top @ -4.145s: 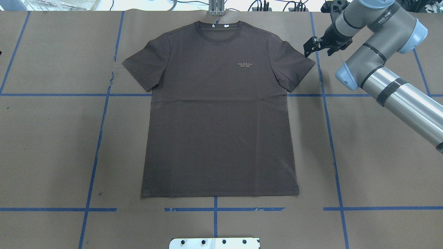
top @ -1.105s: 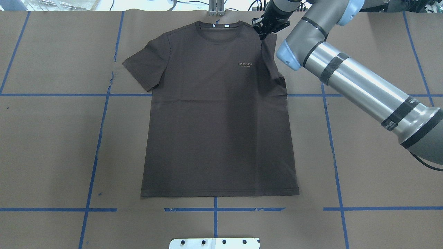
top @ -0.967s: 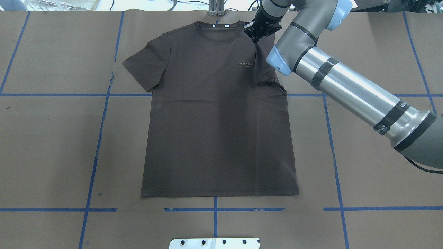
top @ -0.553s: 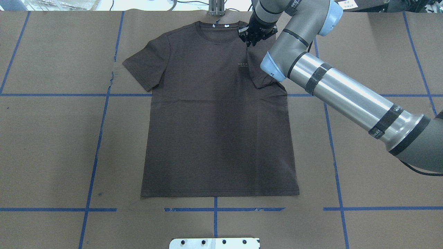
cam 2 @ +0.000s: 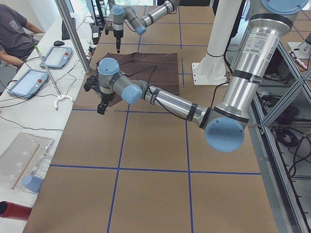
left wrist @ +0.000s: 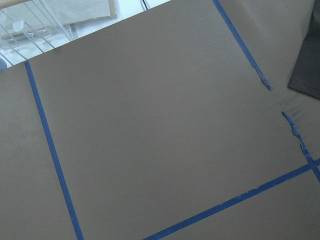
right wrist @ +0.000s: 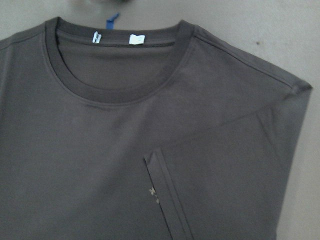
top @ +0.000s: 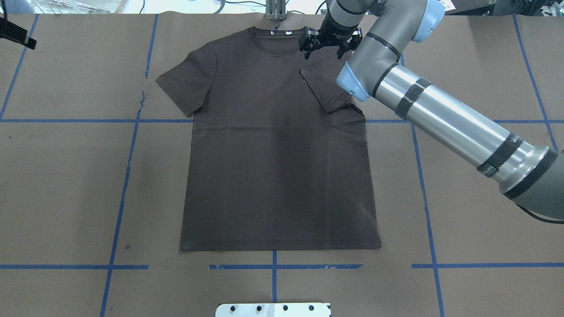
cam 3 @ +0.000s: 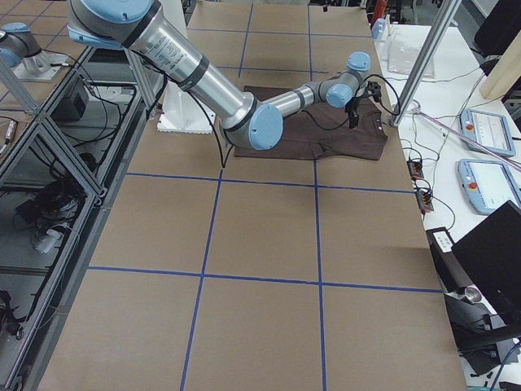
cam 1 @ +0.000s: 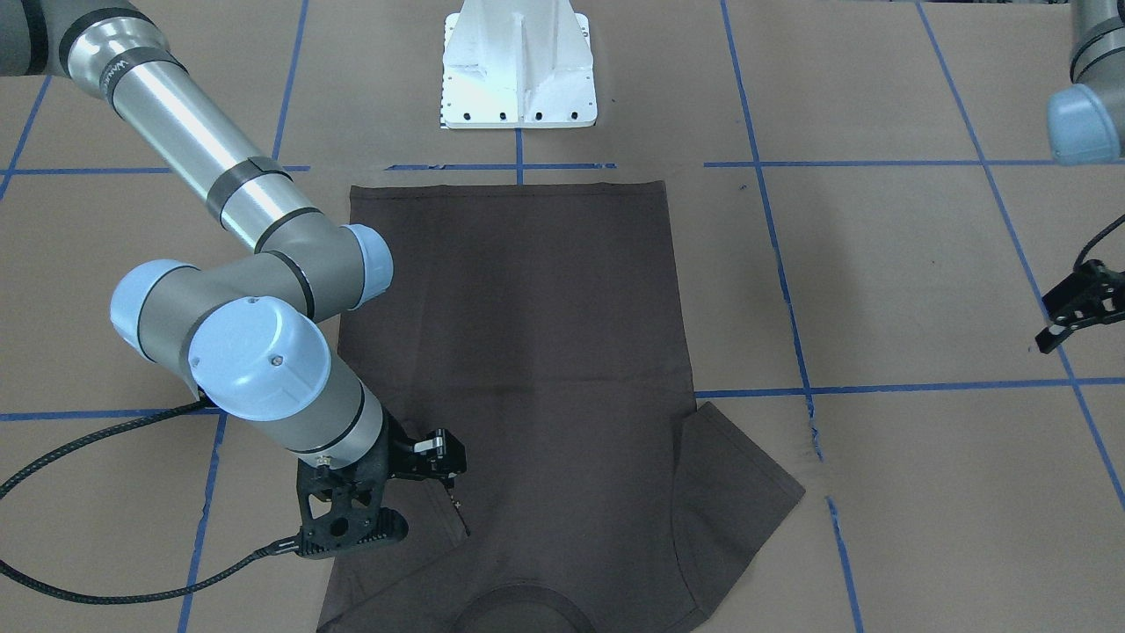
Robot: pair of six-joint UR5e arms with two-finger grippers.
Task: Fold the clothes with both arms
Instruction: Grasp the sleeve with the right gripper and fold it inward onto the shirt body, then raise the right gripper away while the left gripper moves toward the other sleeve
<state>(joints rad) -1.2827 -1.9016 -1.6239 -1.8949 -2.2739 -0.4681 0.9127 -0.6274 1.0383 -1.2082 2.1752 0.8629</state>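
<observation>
The dark grey-brown T-shirt [top: 273, 167] lies flat, chest up, collar at the far edge. Its sleeve on the robot's right [top: 328, 86] is folded inward over the chest and hides most of the lettering; the right wrist view [right wrist: 230, 180] shows the fold below the collar. My right gripper [top: 325, 47] is open and empty, just above that shoulder beside the collar; it also shows in the front-facing view [cam 1: 395, 492]. My left gripper [cam 1: 1077, 308] hovers well off the shirt beyond the flat other sleeve [top: 180, 86] and looks open and empty.
The brown table cover carries blue tape lines [top: 128, 176]. The white pedestal base [cam 1: 518, 66] stands at the near edge behind the hem. A metal post [top: 275, 11] rises at the far edge. Tablets [cam 2: 53, 56] and a seated operator are beyond the far edge.
My right gripper carried the sleeve inward over the chest, then opened and let it go, leaving it folded. My left gripper has come into the top left corner of the overhead view.
</observation>
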